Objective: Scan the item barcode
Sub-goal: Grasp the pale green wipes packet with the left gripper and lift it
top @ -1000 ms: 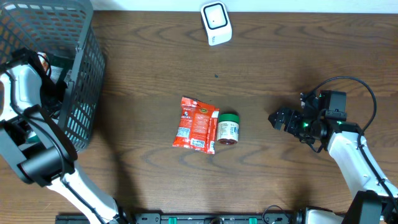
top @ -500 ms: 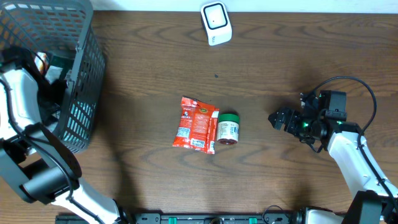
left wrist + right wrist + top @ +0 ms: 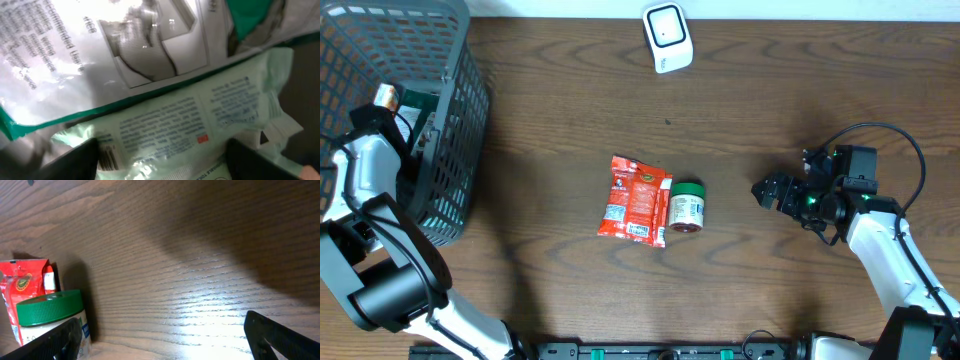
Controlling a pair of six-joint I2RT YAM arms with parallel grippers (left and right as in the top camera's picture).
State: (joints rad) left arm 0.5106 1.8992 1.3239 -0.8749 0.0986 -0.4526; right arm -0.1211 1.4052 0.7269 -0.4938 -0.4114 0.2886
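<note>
The left pincer (image 3: 165, 157) sits inside the basket (image 3: 460, 120) at the upper left of the overhead view. Its two dark fingers (image 3: 75, 160) show at the lower corners of the left wrist view, spread apart and clamped on nothing. Between and just past them lies a pale green packet (image 3: 200, 125) covered in fine print, with a barcode (image 3: 106, 156) showing close to the finger at the lower left. A silvery pouch (image 3: 100, 50) with a green edge overlaps the packet's upper side and fills the top of that view.

The right pincer (image 3: 162, 325) hangs low over bare tabletop (image 3: 770, 100) at the right of the overhead view, its fingers wide apart with only wood between them. It faces a jar (image 3: 686, 207) with a green lid, lying on its side at the centre. A red packet (image 3: 635, 200) lies flat, touching the jar on the far side from the pincer. The white scanner (image 3: 667, 37) stands at the top centre, well apart from both.
</note>
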